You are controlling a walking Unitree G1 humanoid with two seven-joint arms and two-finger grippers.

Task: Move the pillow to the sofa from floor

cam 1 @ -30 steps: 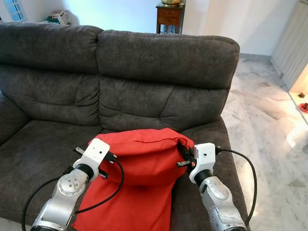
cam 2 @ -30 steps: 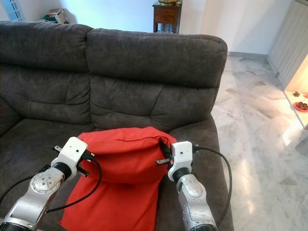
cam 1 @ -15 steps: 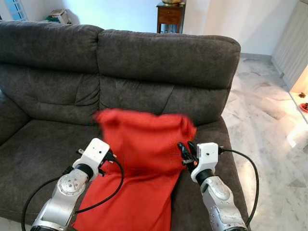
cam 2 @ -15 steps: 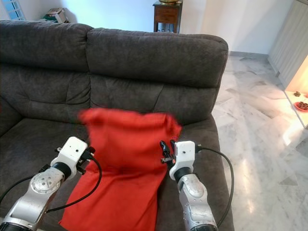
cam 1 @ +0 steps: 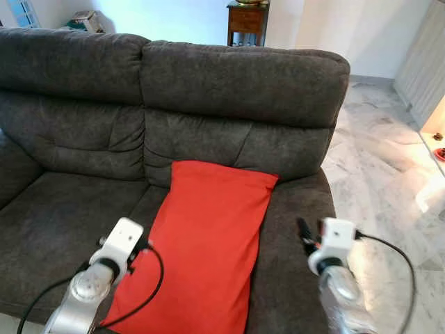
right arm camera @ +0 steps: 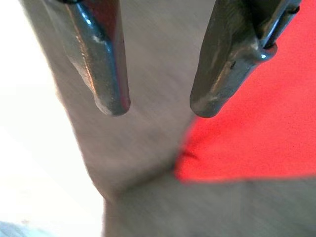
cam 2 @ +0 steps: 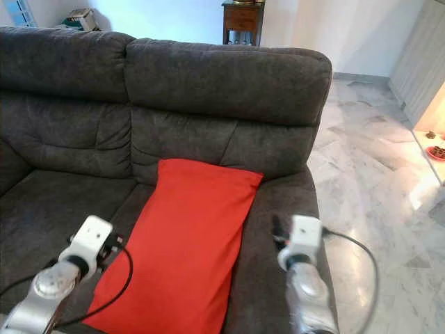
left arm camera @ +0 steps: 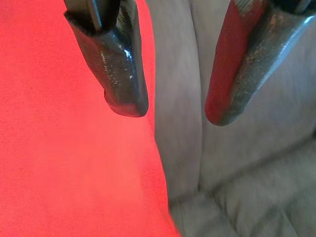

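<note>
A red pillow (cam 1: 208,236) lies flat on the seat of the dark grey sofa (cam 1: 243,83), its far edge against the backrest. My left gripper (left arm camera: 172,111) is open just off the pillow's left edge, over the seam between the seat cushions, with nothing between its fingers. On the other side, my right gripper (right arm camera: 159,107) is open above the grey seat beside the pillow's right edge, and it too is empty. In the left eye view both wrists (cam 1: 122,242) (cam 1: 334,240) are low and spread apart on either side of the pillow.
A wooden side table (cam 1: 247,21) stands behind the sofa. Pale marble floor (cam 1: 389,160) runs along the sofa's right side, with a white unit (cam 1: 427,56) at the far right. Books (cam 1: 87,21) lie behind the sofa at the left.
Both grippers have let go of the pillow, which dropped flat onto the seat. The arms have drawn back and apart, the right one out to the right.
</note>
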